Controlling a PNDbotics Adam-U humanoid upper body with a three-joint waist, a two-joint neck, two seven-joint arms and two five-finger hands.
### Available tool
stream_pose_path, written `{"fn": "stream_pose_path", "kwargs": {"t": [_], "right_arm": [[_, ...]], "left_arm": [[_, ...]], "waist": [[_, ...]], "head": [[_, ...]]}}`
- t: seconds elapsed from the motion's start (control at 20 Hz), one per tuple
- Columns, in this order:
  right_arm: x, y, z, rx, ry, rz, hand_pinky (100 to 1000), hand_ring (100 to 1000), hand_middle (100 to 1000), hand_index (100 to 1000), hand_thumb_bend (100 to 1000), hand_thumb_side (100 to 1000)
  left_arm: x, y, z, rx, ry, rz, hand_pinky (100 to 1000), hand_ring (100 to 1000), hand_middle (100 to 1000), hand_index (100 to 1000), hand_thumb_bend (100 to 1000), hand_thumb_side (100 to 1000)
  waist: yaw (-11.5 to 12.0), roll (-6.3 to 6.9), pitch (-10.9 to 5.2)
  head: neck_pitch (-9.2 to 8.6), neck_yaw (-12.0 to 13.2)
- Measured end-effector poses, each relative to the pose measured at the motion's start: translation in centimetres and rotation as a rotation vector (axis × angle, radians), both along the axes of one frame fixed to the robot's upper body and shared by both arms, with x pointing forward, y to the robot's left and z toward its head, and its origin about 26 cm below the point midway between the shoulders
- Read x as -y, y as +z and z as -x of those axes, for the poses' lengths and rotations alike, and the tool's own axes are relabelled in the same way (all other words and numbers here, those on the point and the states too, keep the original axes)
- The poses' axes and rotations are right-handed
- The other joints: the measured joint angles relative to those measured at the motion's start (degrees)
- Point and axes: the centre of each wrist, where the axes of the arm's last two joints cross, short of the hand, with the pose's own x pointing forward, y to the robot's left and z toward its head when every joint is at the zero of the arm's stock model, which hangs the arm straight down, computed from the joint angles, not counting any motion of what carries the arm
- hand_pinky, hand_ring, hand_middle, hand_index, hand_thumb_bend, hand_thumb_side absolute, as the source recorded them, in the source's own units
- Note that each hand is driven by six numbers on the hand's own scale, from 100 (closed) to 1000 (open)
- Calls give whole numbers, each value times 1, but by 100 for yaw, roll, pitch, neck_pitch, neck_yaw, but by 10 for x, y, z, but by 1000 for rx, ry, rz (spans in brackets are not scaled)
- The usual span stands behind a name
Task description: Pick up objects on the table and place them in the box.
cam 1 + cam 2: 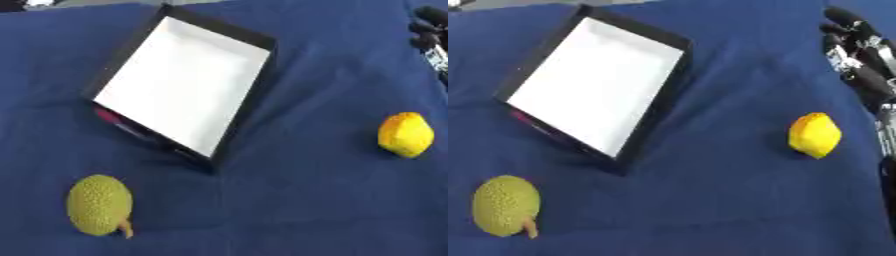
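The lemon [815, 135] lies at three o'clock on the table [710, 200], the bumpy green fruit [505, 205] at seven, the box [592, 82] empty. The right hand [859, 55] hovers at one o'clock, its fingers open; a glancing touch could roll the lemon.

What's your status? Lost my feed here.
Right hand at upper right, holding nothing; left unseen. Box empty. Lemon, green fruit on cloth. Nothing blocking.

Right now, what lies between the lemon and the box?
Nothing: only bare blue cloth lies between the lemon and the box, as the left eye view shows.
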Motion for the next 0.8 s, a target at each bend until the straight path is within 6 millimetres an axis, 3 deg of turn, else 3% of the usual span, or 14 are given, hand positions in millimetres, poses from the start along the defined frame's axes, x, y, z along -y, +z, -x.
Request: {"fn": "stream_pose_path", "kwargs": {"t": [0.25,0.3,0.4,0.6,0.8], "right_arm": [[1,-1,0,-12,-14,-9,1000,1000,1000,966,100,470],[1,-1,1,-15,-18,-12,1000,1000,1000,967,100,470],[3,-1,1,-21,-36,-24,1000,1000,1000,969,100,470],[7,-1,2,-33,-84,-60,1000,1000,1000,972,100,470],[11,0,4,-45,-127,-87,1000,1000,1000,973,100,470]], "left_arm": [[55,19,10,62,-191,-22,607,406,398,424,394,100],[64,19,10,62,-217,-27,610,399,392,421,309,100],[83,15,10,43,-269,-19,611,397,391,420,280,100],[115,-3,7,-12,-340,-14,606,408,401,427,383,100],[127,-22,4,-13,-324,-74,602,418,408,434,467,100]], "waist": [[-1,34,-104],[-2,35,-130],[-1,35,-146],[5,35,-195],[37,38,-231]], "head": [[34,15],[35,22],[35,28],[40,27],[83,-8]]}}
